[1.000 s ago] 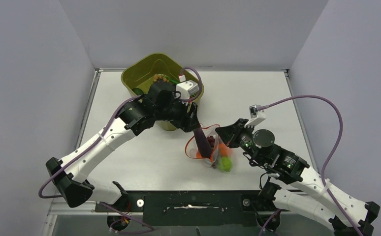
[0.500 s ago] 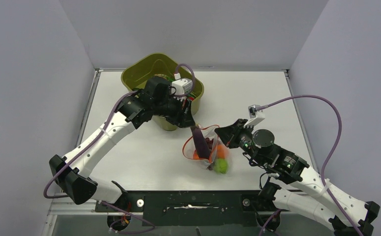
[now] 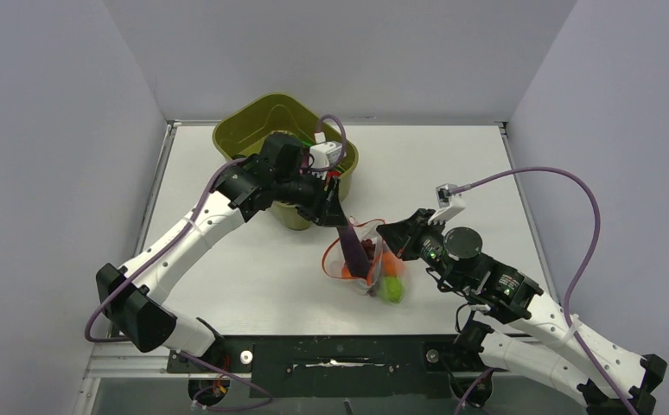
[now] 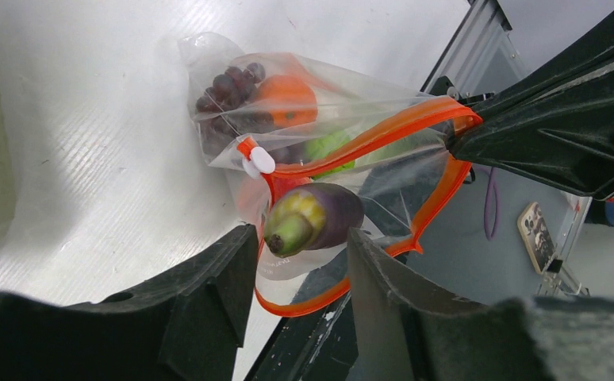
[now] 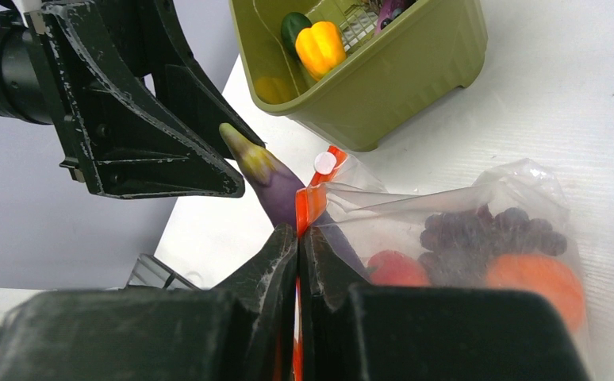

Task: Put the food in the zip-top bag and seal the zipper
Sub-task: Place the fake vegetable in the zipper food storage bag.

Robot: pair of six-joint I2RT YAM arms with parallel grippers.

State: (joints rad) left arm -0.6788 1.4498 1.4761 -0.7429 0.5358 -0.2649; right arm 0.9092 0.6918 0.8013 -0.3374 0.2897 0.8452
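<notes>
The clear zip-top bag [image 3: 348, 270] lies mid-table with its mouth held up and open. It holds dark grapes [image 4: 224, 87], an orange fruit [image 4: 288, 99] and a green fruit [image 4: 331, 147]. A purple eggplant [image 3: 354, 249] stands in the mouth, stem end up. My left gripper [image 3: 334, 213] is open just above the stem [image 4: 288, 234], and its jaws do not press on it. My right gripper [image 5: 298, 234] is shut on the red-orange zipper [image 5: 310, 198] and holds the bag's right edge up. The white slider [image 4: 260, 161] sits at the far end of the strip.
The olive-green tub [image 3: 245, 130] stands at the back left, right behind my left wrist. It holds a yellow pepper [image 5: 320, 46] and a green vegetable [image 5: 294, 24]. The table's front rail [image 3: 340, 354] lies close below the bag.
My left gripper has closed a little, with the eggplant standing in the bag's mouth. The bag has shifted slightly. My right gripper keeps its hold.
</notes>
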